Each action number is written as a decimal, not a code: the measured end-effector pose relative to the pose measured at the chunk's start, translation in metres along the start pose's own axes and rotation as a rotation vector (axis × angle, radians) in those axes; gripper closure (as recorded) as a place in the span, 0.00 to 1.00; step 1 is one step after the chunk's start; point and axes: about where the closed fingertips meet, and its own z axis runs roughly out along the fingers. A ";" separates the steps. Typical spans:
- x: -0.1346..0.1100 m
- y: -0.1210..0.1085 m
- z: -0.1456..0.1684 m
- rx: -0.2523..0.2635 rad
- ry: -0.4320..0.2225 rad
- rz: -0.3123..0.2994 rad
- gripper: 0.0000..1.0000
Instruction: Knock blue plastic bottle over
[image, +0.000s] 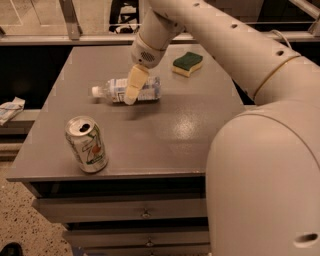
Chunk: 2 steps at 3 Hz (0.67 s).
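The blue plastic bottle (120, 90) lies on its side on the grey table (165, 135), white cap pointing left, label facing up. My gripper (133, 89) hangs from the arm coming in from the upper right, and its cream fingers (135, 82) overlap the middle of the bottle from in front. The bottle's right end shows past the fingers.
A green-and-white soda can (87, 144) stands upright near the table's front left edge. A green and yellow sponge (187, 63) lies at the back right. My large white arm body fills the right foreground. Drawers sit under the tabletop. A white object lies left of the table.
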 end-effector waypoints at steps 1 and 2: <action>0.021 0.007 -0.042 0.056 -0.211 0.062 0.00; 0.051 0.010 -0.078 0.136 -0.381 0.125 0.00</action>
